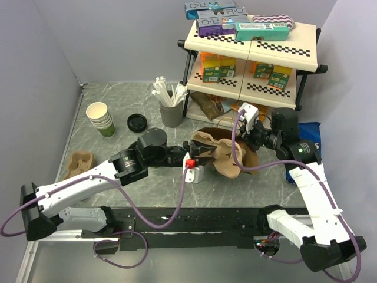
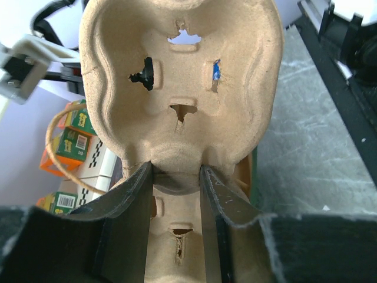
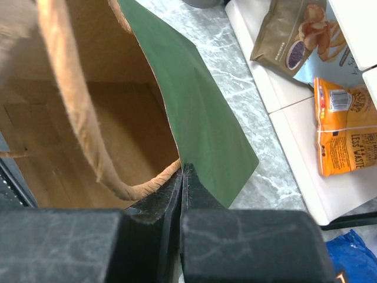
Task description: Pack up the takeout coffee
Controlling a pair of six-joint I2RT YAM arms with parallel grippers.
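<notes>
The left end effector [image 2: 175, 171] has its jaws closed partway on a raised ridge in the middle of a moulded pulp carrier [image 2: 182, 76]. It holds the carrier tipped up, so the cup wells face the wrist camera. In the overhead view the carrier hangs at the middle of the surface [image 1: 118, 194], right by the mouth of a paper bag [image 3: 200, 106], which is green outside and brown inside.

The right end effector [image 3: 181, 171] is pinched fully closed on the bag's rim, where the twisted paper handle meets it. That grip appears to keep the mouth open.

Farther back and to the left, a loose black lid lies on the surface well apart from both arms. It lies flat, and nothing touches it. It sits between a stack of lidless cream cups [image 1: 98, 112] and the grey cutlery holder [image 1: 171, 113]. A second carrier [image 1: 79, 162] lies near the left edge, and the snack shelf [image 1: 250, 44] stands at the back.

The step in hand looks like seating the carrier in the bag, so the drink itself is not yet packed.

The next move likely calls for levelling the carrier and lowering it past the rim without snagging the handle. The right arm would need to keep the mouth wide during this. The left jaws would then have to let go.
</notes>
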